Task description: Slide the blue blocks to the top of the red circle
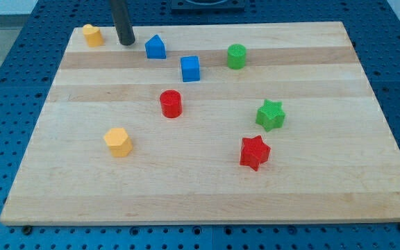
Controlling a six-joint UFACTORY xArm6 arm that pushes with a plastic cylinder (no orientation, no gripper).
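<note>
The red circle (171,103) stands a little left of the board's middle. A blue cube (190,68) lies above it and slightly to the right. A blue house-shaped block (155,46) lies further up and to the left of the cube. My tip (126,42) rests on the board near the top edge, just left of the blue house-shaped block and right of a yellow block (92,35). It touches neither.
A green cylinder (236,56) stands right of the blue cube. A green star (270,114) and a red star (254,152) lie at the right. A yellow hexagon block (118,142) lies at lower left. The wooden board (207,201) lies on a blue perforated table.
</note>
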